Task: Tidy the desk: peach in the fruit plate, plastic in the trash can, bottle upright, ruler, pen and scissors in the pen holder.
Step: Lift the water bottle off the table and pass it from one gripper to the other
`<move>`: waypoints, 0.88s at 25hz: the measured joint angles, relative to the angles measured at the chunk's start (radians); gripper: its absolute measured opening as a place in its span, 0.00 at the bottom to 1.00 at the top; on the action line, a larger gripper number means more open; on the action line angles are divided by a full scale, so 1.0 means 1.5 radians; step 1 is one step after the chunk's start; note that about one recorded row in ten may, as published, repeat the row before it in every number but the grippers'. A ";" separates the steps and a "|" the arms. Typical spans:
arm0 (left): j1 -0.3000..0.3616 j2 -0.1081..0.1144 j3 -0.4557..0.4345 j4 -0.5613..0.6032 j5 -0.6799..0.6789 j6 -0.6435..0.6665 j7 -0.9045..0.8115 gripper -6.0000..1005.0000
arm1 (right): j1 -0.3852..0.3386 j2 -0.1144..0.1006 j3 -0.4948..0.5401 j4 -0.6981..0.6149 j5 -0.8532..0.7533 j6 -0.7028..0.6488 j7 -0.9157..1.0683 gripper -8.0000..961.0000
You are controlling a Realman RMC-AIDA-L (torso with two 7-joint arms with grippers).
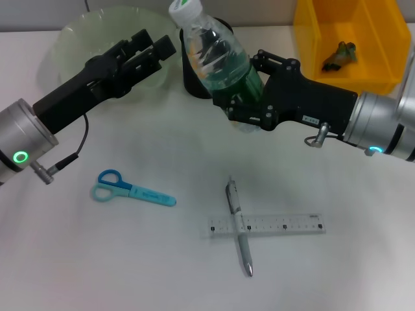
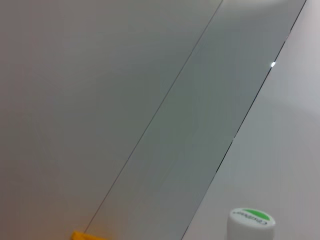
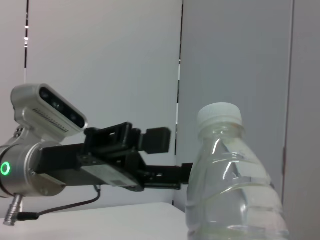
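The right gripper [image 1: 243,110] pinches the lower body of the bottle [image 1: 217,55], holding it nearly upright just in front of the black holder [image 1: 194,81]. The left gripper [image 1: 152,52], fingers wide open around nothing, hangs over the plate [image 1: 71,39], left of the bottle. The scissors [image 1: 133,188], pen [image 1: 238,227] and ruler [image 1: 266,225] lie on the desk [image 1: 78,259] nearer the robot than the bottle, the pen crossing the ruler. The yellow bin [image 1: 347,42] sits right of the bottle.

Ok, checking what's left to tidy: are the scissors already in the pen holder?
No. In the head view the scissors lie flat on the desk, well apart from the black pen holder.
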 joint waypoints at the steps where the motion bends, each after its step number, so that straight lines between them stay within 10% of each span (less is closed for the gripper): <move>1: -0.004 -0.001 0.000 -0.007 -0.005 0.000 0.001 0.70 | 0.003 0.000 0.000 0.005 -0.001 0.000 -0.002 0.79; 22: -0.049 -0.001 -0.004 -0.098 -0.035 0.015 0.088 0.69 | 0.037 0.004 -0.022 0.051 0.003 -0.001 -0.007 0.79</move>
